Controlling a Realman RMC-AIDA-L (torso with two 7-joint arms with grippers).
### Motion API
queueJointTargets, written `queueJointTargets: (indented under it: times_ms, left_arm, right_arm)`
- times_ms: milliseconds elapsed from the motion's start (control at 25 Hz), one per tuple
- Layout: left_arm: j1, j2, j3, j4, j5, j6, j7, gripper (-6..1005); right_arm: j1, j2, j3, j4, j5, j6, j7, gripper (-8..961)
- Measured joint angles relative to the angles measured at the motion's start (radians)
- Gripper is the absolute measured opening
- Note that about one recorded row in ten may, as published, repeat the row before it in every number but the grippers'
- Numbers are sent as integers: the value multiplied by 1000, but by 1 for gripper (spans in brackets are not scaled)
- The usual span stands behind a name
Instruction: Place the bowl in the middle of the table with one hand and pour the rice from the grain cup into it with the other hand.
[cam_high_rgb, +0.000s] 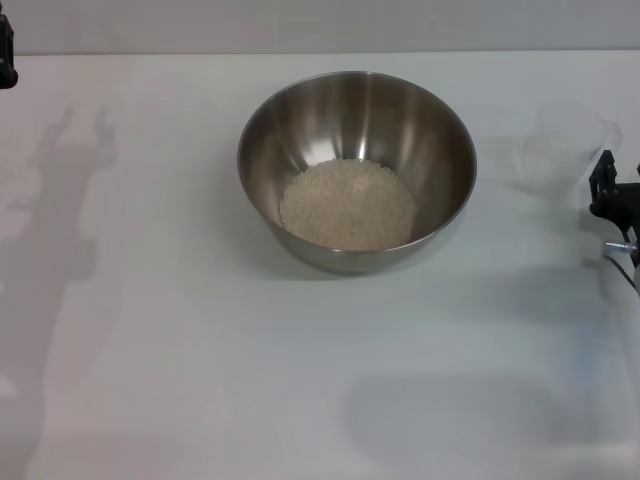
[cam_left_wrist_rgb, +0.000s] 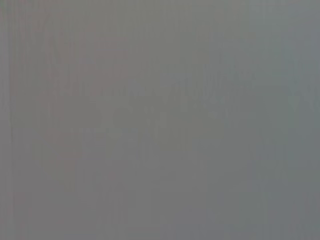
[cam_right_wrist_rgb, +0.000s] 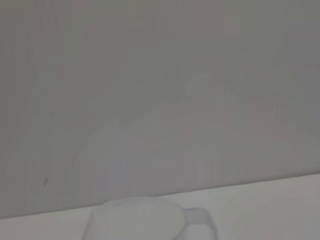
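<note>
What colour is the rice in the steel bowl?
Pale off-white rice, heaped in the shiny round stainless-steel bowl; the head view shows it best.

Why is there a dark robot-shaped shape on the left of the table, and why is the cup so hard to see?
Head view: that shape is the left arm's shadow on the white table; the shiny bowl shows streaky reflections; the clear grain cup nearly vanishes against white. Right wrist view: the cup looks pale and soft. Left wrist view: only plain grey.
</note>
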Motion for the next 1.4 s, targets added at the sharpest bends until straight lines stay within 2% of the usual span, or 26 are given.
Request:
queueJointTargets:
  times_ms: [120, 320, 480, 1000, 1240, 1400]
  left_arm:
    - [0, 0, 0, 0, 0, -1, 0, 407]
    - [5, 0, 0, 0, 0, -1, 0, 407]
    - [6, -1, 0, 1, 0, -4, 0, 407]
    - [19, -5, 0, 30, 0, -7, -2, 407]
    - [58, -6, 2, 43, 0, -7, -7, 407]
    - [95, -5, 37, 60, 0, 3, -7, 407]
  right_arm:
    - [-13, 1, -14, 6, 0, -21, -6, 474]
    - [-34, 1, -90, 15, -1, -93, -7, 515]
    - [-51, 1, -113, 16, -2, -153, -7, 548]
    - [-80, -2, -189, 3, -2, -350, -8, 545]
    - [-82, -4, -212, -19, -2, -454, -8, 546]
    - [-74, -4, -261, -55, -21, -514, -1, 546]
